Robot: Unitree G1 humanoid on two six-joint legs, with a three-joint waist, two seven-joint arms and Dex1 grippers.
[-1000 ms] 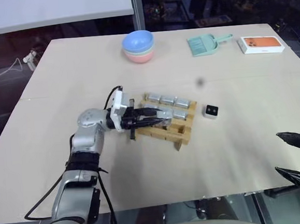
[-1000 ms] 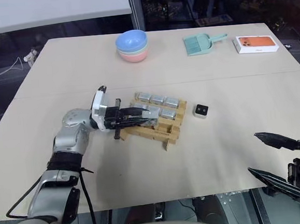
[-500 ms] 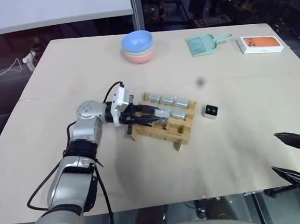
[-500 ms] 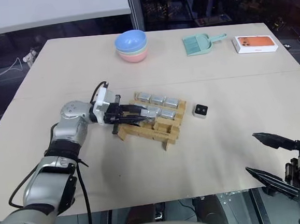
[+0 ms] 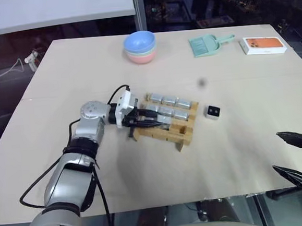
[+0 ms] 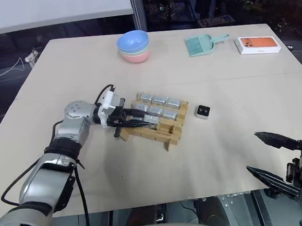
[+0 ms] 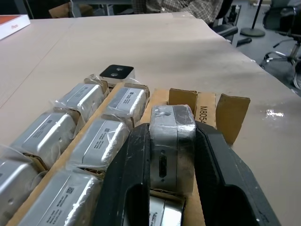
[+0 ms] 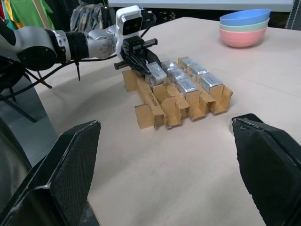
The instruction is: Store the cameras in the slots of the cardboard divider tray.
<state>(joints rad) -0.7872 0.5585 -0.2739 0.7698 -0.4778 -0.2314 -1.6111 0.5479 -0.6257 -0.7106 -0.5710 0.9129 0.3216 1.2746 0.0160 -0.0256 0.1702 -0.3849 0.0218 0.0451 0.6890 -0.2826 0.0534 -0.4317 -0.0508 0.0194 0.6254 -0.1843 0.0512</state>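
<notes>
The cardboard divider tray (image 5: 182, 135) lies mid-table, skewed, with cameras (image 5: 169, 100) wrapped in clear film filling its far and middle rows. My left gripper (image 5: 160, 121) reaches in from the left and is shut on one silver camera (image 7: 171, 120), held upright over a slot in the middle of the near row. Its black fingers (image 7: 134, 160) press both sides of the block. Another camera (image 5: 212, 111), black face up, lies loose on the table just right of the tray. My right gripper (image 5: 300, 157) hovers open at the table's near right edge, far from the tray.
Stacked blue, green and pink bowls (image 5: 139, 46), a teal dustpan (image 5: 208, 44) and a white-and-orange flat box (image 5: 263, 44) sit along the far side. The table's front edge (image 5: 163, 205) runs close under my right gripper.
My left wrist has shifted slightly away from me and tipped downward, bringing the held camera lower toward the tray's near row. The right gripper has stayed put.
</notes>
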